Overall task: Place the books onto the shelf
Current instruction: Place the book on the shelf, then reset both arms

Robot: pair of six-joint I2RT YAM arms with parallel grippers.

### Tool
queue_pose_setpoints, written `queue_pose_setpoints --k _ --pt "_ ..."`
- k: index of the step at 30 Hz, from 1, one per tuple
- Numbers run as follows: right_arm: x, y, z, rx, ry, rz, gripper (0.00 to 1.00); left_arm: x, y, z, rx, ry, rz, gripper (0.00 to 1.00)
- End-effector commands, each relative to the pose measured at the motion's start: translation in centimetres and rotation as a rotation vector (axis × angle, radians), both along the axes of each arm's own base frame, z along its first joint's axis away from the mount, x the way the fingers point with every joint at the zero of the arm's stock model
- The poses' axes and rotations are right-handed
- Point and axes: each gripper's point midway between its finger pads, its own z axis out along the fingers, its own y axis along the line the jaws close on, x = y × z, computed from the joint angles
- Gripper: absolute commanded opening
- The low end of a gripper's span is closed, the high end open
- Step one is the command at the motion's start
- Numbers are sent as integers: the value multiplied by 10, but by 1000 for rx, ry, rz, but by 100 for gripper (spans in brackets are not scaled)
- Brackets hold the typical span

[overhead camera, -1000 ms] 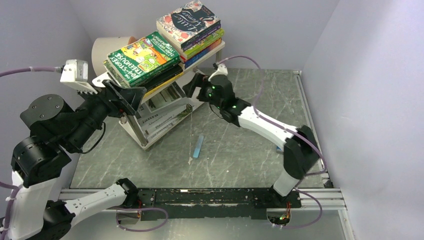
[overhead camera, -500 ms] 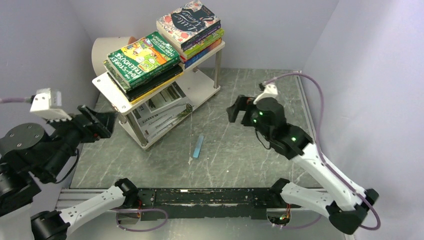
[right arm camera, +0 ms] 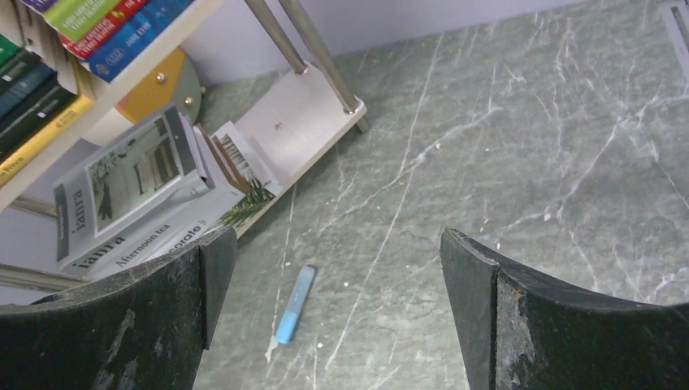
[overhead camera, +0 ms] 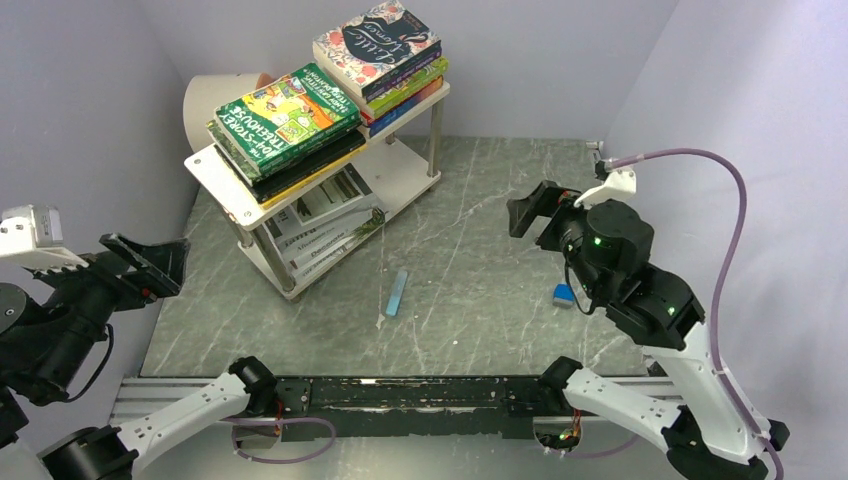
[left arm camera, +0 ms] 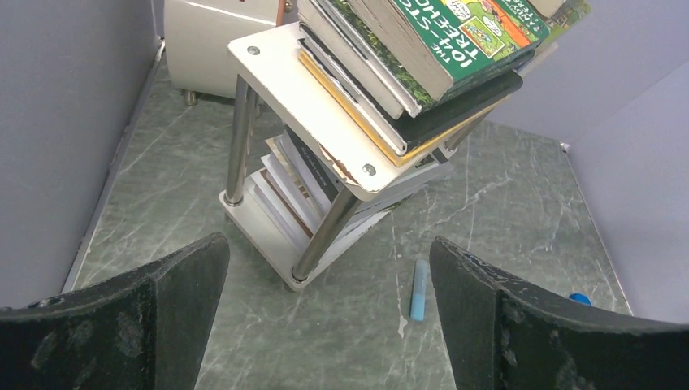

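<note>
Books [overhead camera: 290, 120] all lie on the shelf [overhead camera: 215, 180] at upper left; my left gripper [overhead camera: 150, 265] and right gripper [overhead camera: 535, 212] gape wide, empty, so I judge only parking remains

Green book [left arm camera: 455, 36] cover: "104-STOR… TREEHO…", cut by the frame edge, ahead and to the right of the left gripper [left arm camera: 329, 244].
Same cover from above: "104-STOREY TREEHOUSE".
Floral book [overhead camera: 375, 40] cover: "Little Women" in script, far ahead-left of the right gripper [right arm camera: 337, 244].
White book [right arm camera: 154, 241] spine: "Afternoon tea", just ahead-left of the right gripper.
Grey book [right arm camera: 122, 187] spine: something like "ianra", uncertain.
Other spines: too small to read.
</note>
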Motion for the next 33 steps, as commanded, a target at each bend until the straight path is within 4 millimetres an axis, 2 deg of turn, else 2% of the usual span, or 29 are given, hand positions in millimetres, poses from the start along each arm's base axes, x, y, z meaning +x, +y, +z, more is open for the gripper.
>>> queue_pose_setpoints --k 1,7,21,33 --pt "-7 -8 11 -11 -23 4 100 2 4 -6 57 33 20 97" --pt "-10 -8 16 -3 -52 26 100 1 2 -10 47 40 15 97" --pt "-9 5 -3 -15 -8 75 100 6 -13 -12 24 16 -39 97" --pt "-5 13 -4 -7 2 93 100 9 -16 -12 27 13 -41 97"
